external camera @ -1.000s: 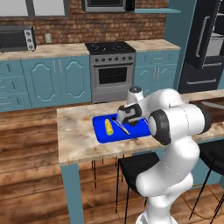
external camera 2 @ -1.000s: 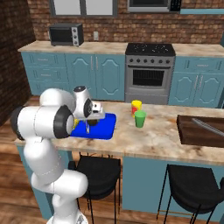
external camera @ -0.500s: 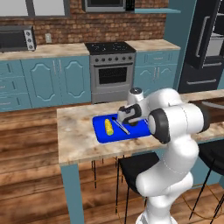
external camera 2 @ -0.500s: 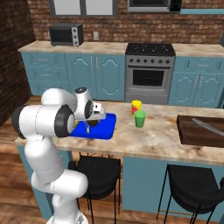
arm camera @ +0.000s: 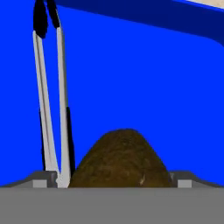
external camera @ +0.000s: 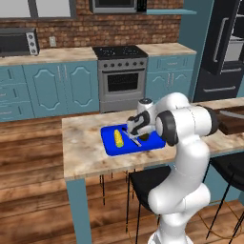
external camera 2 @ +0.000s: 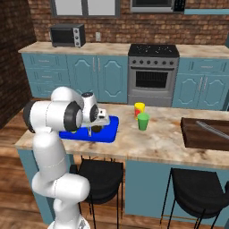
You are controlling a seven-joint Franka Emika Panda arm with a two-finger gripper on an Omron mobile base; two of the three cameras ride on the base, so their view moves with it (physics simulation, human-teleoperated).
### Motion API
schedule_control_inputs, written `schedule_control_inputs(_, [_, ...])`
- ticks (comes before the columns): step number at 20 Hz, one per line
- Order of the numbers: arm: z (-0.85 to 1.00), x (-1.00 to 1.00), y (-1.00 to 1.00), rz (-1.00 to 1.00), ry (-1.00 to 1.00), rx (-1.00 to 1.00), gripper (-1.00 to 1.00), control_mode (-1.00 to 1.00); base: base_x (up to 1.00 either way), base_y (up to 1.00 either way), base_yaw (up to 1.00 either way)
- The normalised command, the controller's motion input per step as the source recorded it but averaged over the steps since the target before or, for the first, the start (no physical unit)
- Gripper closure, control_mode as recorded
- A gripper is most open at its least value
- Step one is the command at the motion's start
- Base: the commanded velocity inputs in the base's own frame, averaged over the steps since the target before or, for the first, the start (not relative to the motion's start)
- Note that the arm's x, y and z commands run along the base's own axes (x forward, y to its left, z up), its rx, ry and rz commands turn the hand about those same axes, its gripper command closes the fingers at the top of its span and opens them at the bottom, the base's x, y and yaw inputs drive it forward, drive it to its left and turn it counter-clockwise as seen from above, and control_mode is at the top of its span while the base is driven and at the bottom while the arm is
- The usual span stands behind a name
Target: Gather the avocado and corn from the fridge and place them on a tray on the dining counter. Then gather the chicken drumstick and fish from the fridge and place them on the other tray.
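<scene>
Hand view puts the avocado (arm camera: pixel 120 159) on the blue tray (arm camera: pixel 144 78) between your gripper's (external camera: pixel 137 137) wide-open jaws, released beside the tongs (arm camera: pixel 52 100) (corn (external camera: pixel 117 138) lies near). Lift straight up so no finger nudges it, then head for the fridge (external camera: pixel 224 47).

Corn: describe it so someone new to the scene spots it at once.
Find the dining counter in front of the stove; a blue tray lies on it beside the arm. The corn is the small yellow cob on the tray's left half, apart from the open gripper and the dark avocado beneath it. Its bright yellow sets it apart from everything else on the tray.
</scene>
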Motion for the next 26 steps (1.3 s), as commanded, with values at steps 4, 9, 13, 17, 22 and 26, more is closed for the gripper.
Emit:
schedule_control_inputs(4, [-0.03,0.33,-0.13,0.0,0.02,0.0,-1.0,-1.0,0.0,0.0,0.0])
schedule_control_inputs(9, [0.1,-0.15,-0.05,0.0,-0.05,0.0,-1.0,-1.0,0.0,0.0,0.0])
schedule_control_inputs(13, [0.51,-0.73,-0.06,0.0,-0.12,0.0,-1.0,-1.0,0.0,0.0,0.0])
schedule_control_inputs(17, [0.73,-0.86,-0.18,0.0,-0.14,0.0,-1.0,-1.0,0.0,0.0,0.0])
schedule_control_inputs(22, [0.57,-0.97,-0.28,0.0,-0.14,0.0,-1.0,-1.0,0.0,0.0,0.0])
schedule_control_inputs(26, [0.51,-1.0,-0.04,-0.01,-0.06,0.02,-1.0,-1.0,0.0,0.0,0.0])
